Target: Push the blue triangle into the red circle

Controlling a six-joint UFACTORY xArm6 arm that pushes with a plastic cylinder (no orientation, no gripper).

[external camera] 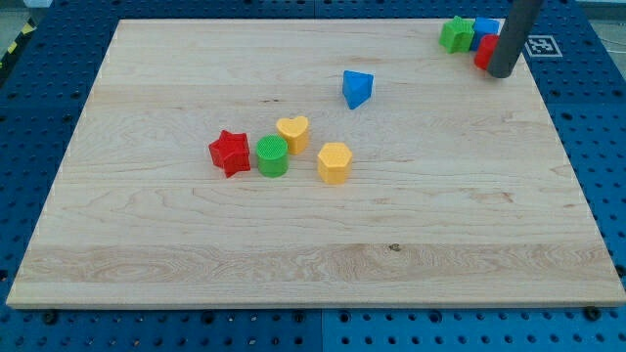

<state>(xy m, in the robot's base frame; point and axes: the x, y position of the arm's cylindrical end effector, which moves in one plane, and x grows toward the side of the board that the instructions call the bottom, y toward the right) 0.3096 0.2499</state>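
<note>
The blue triangle (357, 88) lies on the wooden board (147, 244), above the middle and a little to the view's right. The red circle (484, 52) sits at the view's top right, partly hidden behind my rod. My tip (503, 72) rests on the board right against the red circle's right side, far to the right of the blue triangle.
A green star (455, 34) and a blue block (484, 28) sit beside the red circle at the top right. A red star (230, 153), a green cylinder (272, 156), a yellow heart (292, 132) and a yellow hexagon (334, 162) cluster left of centre.
</note>
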